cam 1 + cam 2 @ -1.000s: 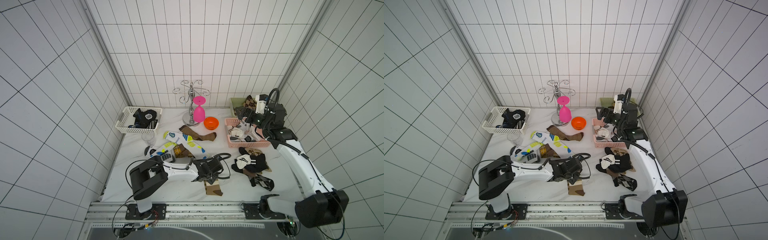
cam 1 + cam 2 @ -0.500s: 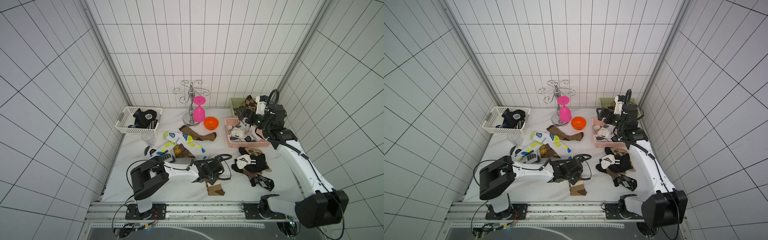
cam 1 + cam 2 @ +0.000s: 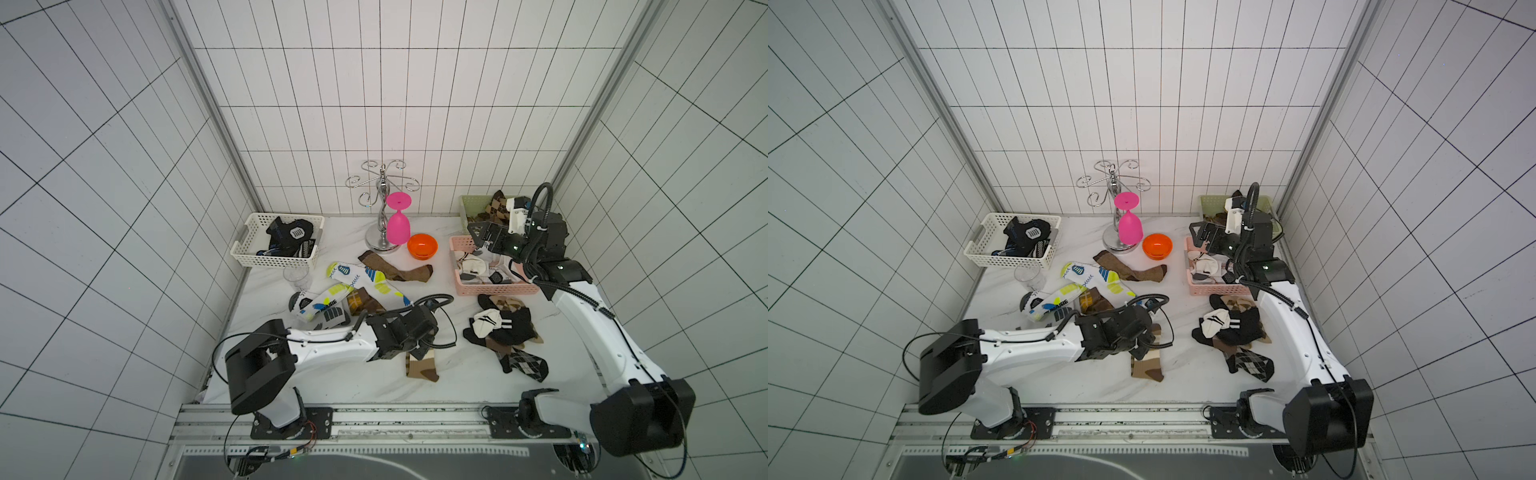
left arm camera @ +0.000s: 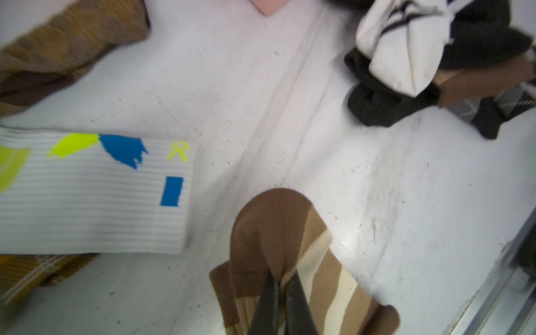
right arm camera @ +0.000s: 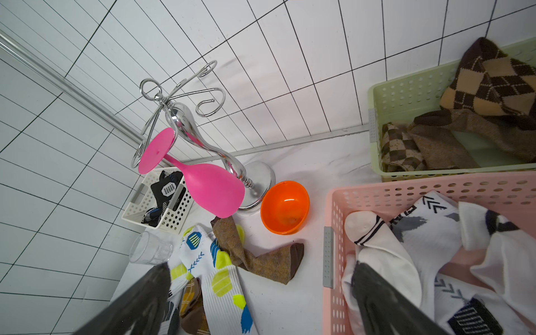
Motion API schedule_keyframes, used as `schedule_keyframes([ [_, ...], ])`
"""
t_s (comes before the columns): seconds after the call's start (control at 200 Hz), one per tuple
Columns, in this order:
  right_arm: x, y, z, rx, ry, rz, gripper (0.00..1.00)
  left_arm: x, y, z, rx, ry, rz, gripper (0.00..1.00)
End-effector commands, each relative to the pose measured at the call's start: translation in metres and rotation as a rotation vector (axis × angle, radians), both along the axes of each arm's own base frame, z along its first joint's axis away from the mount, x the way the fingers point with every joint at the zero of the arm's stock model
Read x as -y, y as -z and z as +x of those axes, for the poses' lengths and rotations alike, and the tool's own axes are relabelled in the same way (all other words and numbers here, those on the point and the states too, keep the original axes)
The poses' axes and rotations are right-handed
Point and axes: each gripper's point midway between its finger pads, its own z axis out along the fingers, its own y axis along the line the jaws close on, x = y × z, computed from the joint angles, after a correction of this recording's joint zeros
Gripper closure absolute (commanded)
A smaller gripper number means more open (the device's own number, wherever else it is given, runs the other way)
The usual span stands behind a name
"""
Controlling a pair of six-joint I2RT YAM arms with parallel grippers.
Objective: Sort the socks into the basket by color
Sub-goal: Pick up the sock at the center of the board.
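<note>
Brown striped sock [image 4: 284, 237] lies on the table [image 3: 457, 386] out front, a fold near its rounded end pinched by the left gripper [image 4: 281, 282], jaws pressed together. I'd lift it straight up, clear of the white printed sock [image 4: 87, 197] just beside, then carry it to the green basket [image 5: 406, 95] holding browns. Over the pink basket's [image 5: 377, 197] edge the right gripper [image 5: 261, 298] hangs spread wide.

This is a robot test cell in a lab. White tiled walls [image 3: 374, 104] box in a small marble-look table [image 3: 469, 382], and metal posts [image 3: 219, 120] run up the corners. A left arm [image 3: 328, 353] and a right arm [image 3: 594, 328] are bolted to a rail [image 3: 395, 415] at the front edge. Household things lie about: baskets [image 3: 253, 259], socks [image 3: 503, 328] and a bowl [image 3: 422, 246].
</note>
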Motion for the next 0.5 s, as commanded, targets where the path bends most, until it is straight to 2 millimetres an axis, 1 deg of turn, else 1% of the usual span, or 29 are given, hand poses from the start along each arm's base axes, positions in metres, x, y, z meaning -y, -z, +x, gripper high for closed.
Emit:
schedule_keyframes([
  [0.0,-0.012,0.023,-0.019,-0.066,-0.094,0.015,0.01,-0.002,-0.04,0.015,0.033,-0.04,-0.101,1.0],
  [0.185,-0.038,0.027,-0.043,-0.089,-0.252,0.048,0.02,-0.016,-0.099,0.036,0.076,-0.096,-0.237,1.0],
  [0.315,-0.062,0.026,-0.066,-0.084,-0.402,0.087,0.03,-0.028,-0.144,0.051,0.144,-0.134,-0.338,1.0],
  [0.375,-0.074,0.025,-0.077,-0.083,-0.472,0.103,0.03,-0.033,-0.168,0.057,0.179,-0.147,-0.399,1.0],
  [0.495,-0.096,0.022,-0.099,-0.069,-0.599,0.124,0.03,-0.047,-0.204,0.07,0.208,-0.176,-0.486,1.0],
])
